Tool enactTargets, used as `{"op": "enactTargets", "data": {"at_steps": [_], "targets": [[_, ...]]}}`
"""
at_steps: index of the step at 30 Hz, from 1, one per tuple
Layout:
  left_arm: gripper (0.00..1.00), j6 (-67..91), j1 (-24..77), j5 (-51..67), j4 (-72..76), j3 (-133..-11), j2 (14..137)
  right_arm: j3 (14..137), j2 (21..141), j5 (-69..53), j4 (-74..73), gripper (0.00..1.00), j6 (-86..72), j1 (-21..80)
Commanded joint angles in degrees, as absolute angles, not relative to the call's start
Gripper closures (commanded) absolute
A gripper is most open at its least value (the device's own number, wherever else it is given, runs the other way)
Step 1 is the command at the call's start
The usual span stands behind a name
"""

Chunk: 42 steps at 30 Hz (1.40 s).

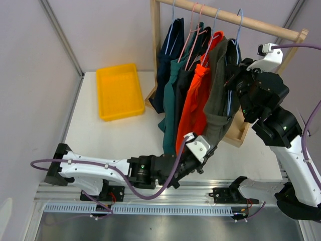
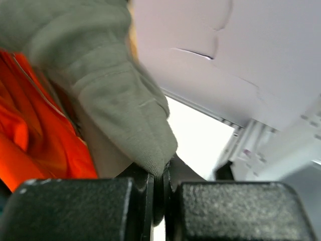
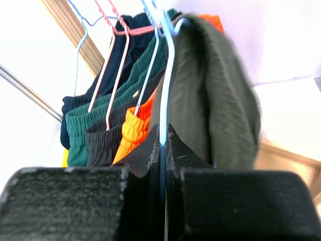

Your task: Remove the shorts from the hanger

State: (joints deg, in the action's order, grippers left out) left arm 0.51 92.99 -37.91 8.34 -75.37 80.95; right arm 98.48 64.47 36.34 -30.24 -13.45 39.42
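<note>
Five pairs of shorts hang on wire hangers from a wooden rail (image 1: 235, 19): navy (image 1: 168, 60), teal (image 1: 173, 95), black (image 1: 184, 83), orange (image 1: 193, 108) and olive green (image 1: 218, 90), nearest the right arm. My left gripper (image 1: 209, 150) is shut on the olive shorts' bottom hem (image 2: 150, 150), with the orange shorts (image 2: 30, 135) beside it. My right gripper (image 1: 234, 75) is shut on the light blue hanger (image 3: 167, 90) that carries the olive shorts (image 3: 220, 95). The other shorts hang to the left in the right wrist view.
A yellow tray (image 1: 119, 91) lies on the white table at the back left. The wooden rack's base (image 1: 238, 131) stands on the table at the right, with its post (image 1: 155, 40) behind the shorts. Grey walls close in the sides.
</note>
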Motion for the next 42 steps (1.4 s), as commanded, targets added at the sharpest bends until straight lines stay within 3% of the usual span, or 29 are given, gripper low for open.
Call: {"op": "enactTargets", "data": {"at_steps": [1,8,15,20,26,32,35,42], "targets": [[1.00,5.0,97.8,-40.1,7.5,-72.3,78.1,102.4,65.4,37.6,-23.6,1.00,-10.8,37.2],[1.00,4.8,91.8,-37.8,8.8,-72.4,80.7,102.7,64.2,36.5,-25.9,1.00,-14.3,36.7],[1.00,4.0,88.2,-35.0,9.6,-76.7,93.8,110.2,66.1,33.5,-33.7,1.00,-19.8,36.8],[1.00,6.6,78.9,-28.1,9.1,-81.1,96.5,111.6,64.3,31.4,-40.9,1.00,-26.9,37.7],[1.00,1.3,71.1,-26.6,2.9,-93.8,101.0,111.6,61.3,27.7,-54.2,1.00,-37.6,37.9],[1.00,1.0,64.8,-22.6,-3.7,-107.6,106.5,108.7,57.4,16.5,-59.1,1.00,-47.2,37.9],[1.00,1.1,64.2,-22.5,-4.6,-107.2,107.4,110.1,57.5,18.5,-60.3,1.00,-45.8,37.9],[1.00,5.8,64.2,-21.9,-0.4,-95.0,101.9,129.5,66.3,18.7,-62.7,1.00,-43.9,37.9]]}}
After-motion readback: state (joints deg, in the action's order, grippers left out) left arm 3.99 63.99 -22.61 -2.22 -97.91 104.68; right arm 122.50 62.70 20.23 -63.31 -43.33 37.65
